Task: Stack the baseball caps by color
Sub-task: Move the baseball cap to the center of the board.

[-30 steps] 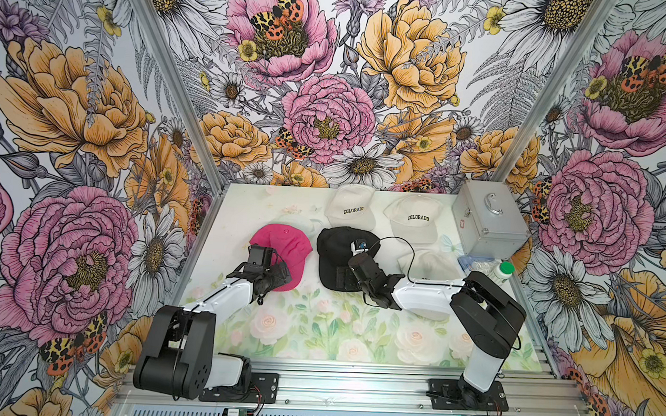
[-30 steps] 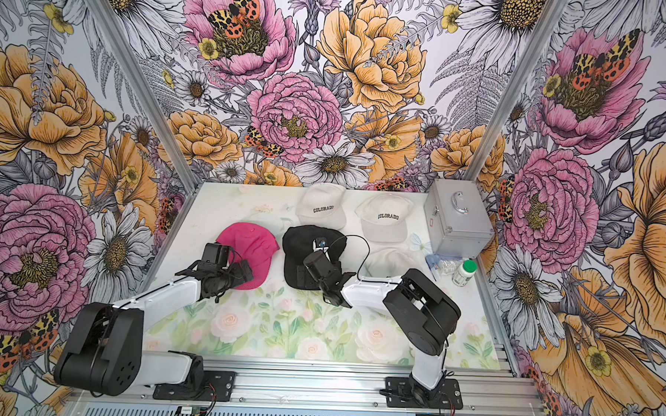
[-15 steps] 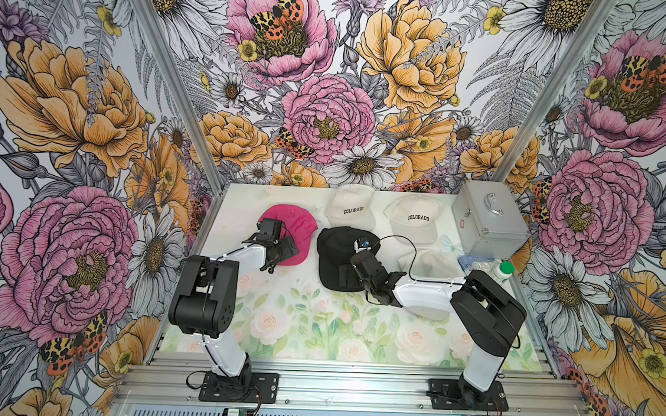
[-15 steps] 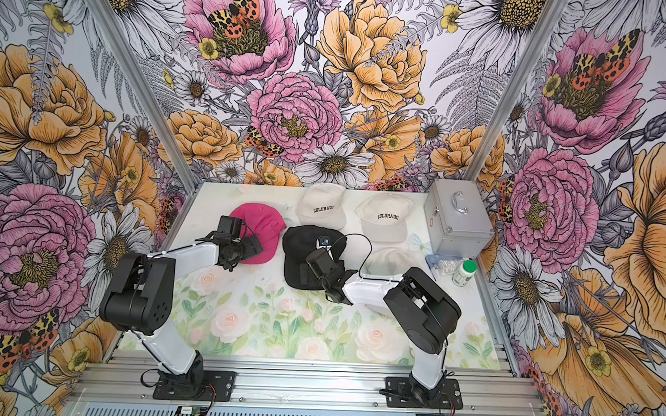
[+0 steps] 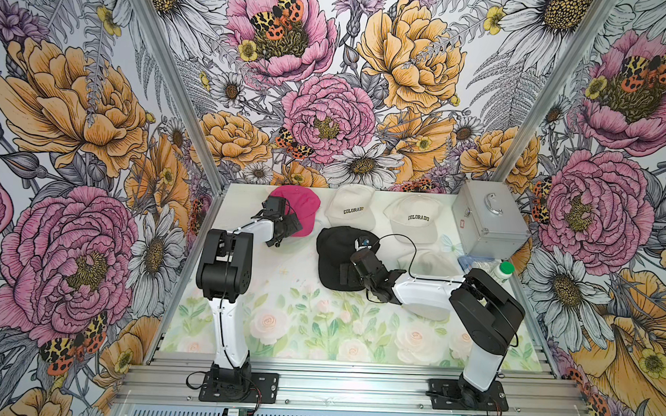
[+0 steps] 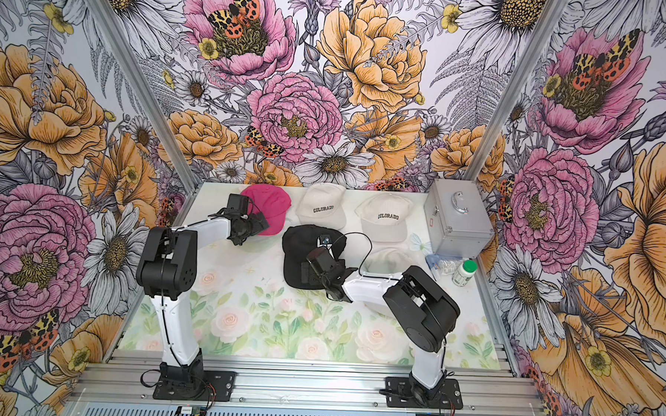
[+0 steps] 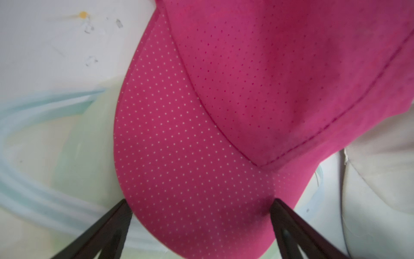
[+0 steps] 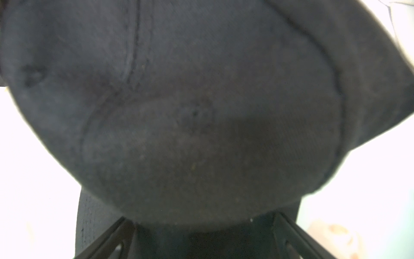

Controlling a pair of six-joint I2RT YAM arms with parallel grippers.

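I see the pink cap (image 5: 301, 201) at the far left of the table (image 5: 280, 311), left gripper (image 7: 199, 203) spread wide astride its brim, and the black cap (image 5: 335, 251) mid-table under my equally wide-open right gripper (image 8: 199, 218).

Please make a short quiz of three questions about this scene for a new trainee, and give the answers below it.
1. True or false: the left gripper is open at the pink cap's brim.
2. Which word is printed on the cream cap beside the pink cap?
3. The right gripper is over: (A) the black cap, (B) the silver case, (C) the bottle.
Key: 1 true; 2 COLORADO; 3 A.
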